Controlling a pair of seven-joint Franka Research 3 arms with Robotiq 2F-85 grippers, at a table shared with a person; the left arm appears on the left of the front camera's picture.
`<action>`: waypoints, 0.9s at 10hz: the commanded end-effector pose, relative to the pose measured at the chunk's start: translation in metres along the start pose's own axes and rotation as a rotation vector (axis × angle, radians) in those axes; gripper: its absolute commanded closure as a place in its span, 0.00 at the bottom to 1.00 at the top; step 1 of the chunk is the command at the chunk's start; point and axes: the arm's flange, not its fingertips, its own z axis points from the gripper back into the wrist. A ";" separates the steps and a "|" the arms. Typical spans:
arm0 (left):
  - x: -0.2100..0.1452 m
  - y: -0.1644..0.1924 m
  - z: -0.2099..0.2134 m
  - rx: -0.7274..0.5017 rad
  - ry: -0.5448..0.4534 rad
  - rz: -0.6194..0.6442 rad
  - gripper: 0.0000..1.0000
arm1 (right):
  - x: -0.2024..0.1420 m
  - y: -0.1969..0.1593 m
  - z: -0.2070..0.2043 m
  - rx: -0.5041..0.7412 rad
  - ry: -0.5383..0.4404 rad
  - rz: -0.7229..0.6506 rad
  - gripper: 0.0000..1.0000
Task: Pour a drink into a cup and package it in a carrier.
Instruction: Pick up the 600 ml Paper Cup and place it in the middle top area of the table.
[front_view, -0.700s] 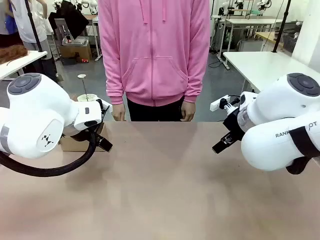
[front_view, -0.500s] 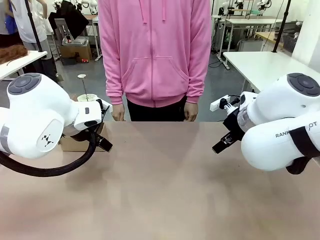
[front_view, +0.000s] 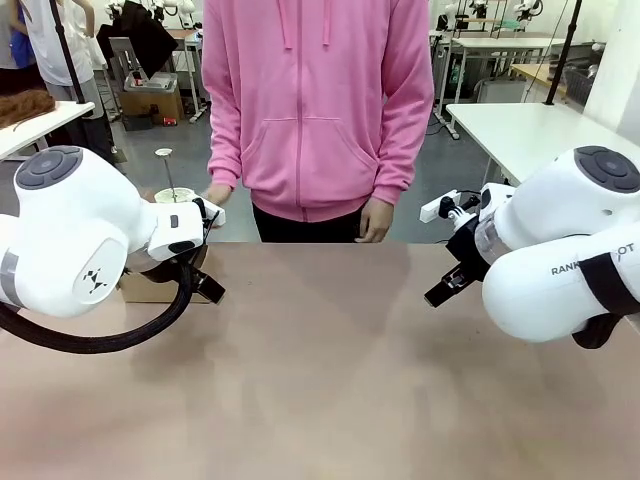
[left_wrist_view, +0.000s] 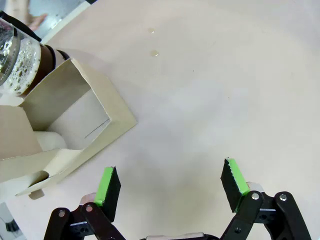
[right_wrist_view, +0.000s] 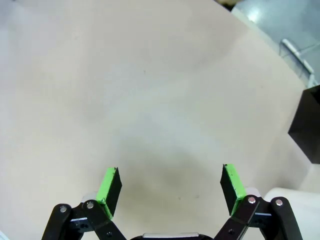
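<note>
The brown cardboard carrier (left_wrist_view: 107, 107) lies at the left of the left wrist view, one slot open towards me; something white and rounded (left_wrist_view: 49, 141) shows inside it, and I cannot tell whether it is the cup. Behind the carrier stands the glass pitcher (left_wrist_view: 15, 57) with the dark drink (left_wrist_view: 47, 54). In the front view a corner of the carrier (front_view: 150, 289) peeks out behind my left arm. My left gripper (left_wrist_view: 170, 182) hangs open over bare table beside the carrier. My right gripper (right_wrist_view: 170, 182) is open above bare table, also seen as the right gripper (front_view: 447, 287) at the right.
A person in a pink hoodie (front_view: 315, 110) stands at the far edge, one hand (front_view: 215, 194) near the pitcher's metal plunger (front_view: 163, 154), the other hand (front_view: 375, 220) hanging at the table edge. A black box (right_wrist_view: 307, 125) sits at the right of the right wrist view.
The person has shifted slightly to picture right and raised the picture-left hand towards my left arm and the pitcher. Both arms have stayed still.
</note>
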 end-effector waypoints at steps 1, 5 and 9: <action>0.000 0.000 0.000 0.000 0.000 0.000 0.00 | 0.000 0.000 0.000 0.000 0.000 -0.001 0.00; 0.000 0.000 0.000 0.000 0.000 0.000 0.00 | 0.037 -0.041 0.041 0.032 -0.023 -0.029 0.00; 0.000 0.000 0.000 0.000 0.000 0.000 0.00 | 0.054 -0.183 0.104 0.232 -0.078 -0.050 0.00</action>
